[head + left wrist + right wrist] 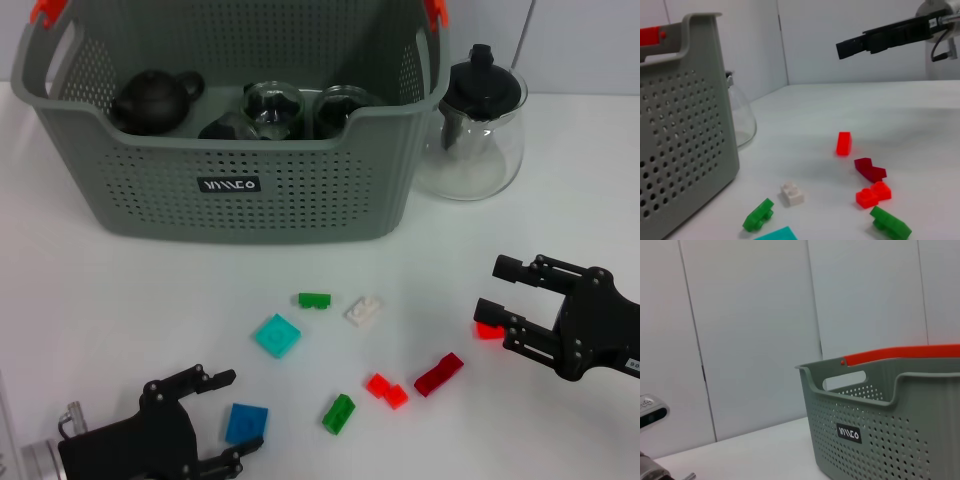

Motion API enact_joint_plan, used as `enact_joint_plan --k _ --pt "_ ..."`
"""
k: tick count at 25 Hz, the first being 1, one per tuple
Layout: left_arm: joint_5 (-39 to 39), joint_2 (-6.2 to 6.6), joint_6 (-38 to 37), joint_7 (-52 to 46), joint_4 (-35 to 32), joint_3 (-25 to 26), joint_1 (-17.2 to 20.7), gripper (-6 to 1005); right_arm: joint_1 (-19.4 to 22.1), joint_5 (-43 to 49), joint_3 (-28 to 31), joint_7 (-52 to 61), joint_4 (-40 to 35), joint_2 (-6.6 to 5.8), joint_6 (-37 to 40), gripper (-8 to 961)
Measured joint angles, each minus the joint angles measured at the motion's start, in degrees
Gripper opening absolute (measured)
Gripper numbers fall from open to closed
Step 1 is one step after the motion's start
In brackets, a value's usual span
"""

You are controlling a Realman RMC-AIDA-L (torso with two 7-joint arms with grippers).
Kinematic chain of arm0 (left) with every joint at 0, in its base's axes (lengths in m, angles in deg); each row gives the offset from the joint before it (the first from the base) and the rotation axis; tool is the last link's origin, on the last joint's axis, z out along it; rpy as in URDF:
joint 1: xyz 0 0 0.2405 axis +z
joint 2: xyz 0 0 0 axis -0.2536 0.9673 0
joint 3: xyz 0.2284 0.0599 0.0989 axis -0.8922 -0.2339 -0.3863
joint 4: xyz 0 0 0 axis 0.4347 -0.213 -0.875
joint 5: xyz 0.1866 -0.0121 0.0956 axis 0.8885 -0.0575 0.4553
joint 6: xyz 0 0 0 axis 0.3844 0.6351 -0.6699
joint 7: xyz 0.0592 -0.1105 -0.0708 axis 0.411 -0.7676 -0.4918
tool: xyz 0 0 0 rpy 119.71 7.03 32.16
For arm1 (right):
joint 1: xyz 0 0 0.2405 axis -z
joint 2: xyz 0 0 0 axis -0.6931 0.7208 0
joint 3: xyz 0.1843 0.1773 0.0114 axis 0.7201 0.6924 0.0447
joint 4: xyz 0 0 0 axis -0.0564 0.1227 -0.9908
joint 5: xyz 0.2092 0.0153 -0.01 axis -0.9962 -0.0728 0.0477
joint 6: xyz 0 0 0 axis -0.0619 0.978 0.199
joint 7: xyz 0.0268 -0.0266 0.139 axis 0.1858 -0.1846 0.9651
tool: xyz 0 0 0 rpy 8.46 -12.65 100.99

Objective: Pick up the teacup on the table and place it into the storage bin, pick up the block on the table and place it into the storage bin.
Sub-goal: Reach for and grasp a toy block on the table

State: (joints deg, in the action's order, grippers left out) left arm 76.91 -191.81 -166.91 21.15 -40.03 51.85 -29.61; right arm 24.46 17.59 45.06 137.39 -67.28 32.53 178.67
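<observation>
1. The right gripper (497, 290) hovered over the desk (120, 300) near its right edge, fingers spread and holding nothing. A bright red block (489, 330) lay on the desk just beneath its lower finger.
2. The left gripper (225, 420) sat low at the front-left corner of the desk, fingers spread, with a blue block (246, 422) lying between them; contact could not be confirmed.
3. The remaining blocks lay scattered on the front-centre of the desk: a cyan block (277, 335), a small green block (314, 300), a white block (363, 311), a second green block (339, 413), an orange-red block (386, 389) and a dark red block (438, 374).
4. The storage bin (250, 190) stood toward the back-left of the desk. It held a dark teapot (153, 100) and glass teacups (275, 108).
5. A glass pitcher (476, 125) with a black lid stood just beside the bin, on its right.
</observation>
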Motion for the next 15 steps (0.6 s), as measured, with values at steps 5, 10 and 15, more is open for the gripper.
enact_joint_plan --k 5,10,15 --pt "0.4 0.04 0.26 0.07 0.06 0.03 0.02 751 0.05 0.0 0.0 -0.02 0.0 0.0 -0.01 595" --pt "0.45 0.07 0.16 0.08 0.05 0.0 0.21 751 0.11 0.0 0.0 0.01 0.0 0.0 -0.01 595" --pt "0.47 0.01 -0.76 0.07 0.05 -0.22 0.32 751 0.08 0.0 0.0 0.03 0.0 0.0 0.1 594"
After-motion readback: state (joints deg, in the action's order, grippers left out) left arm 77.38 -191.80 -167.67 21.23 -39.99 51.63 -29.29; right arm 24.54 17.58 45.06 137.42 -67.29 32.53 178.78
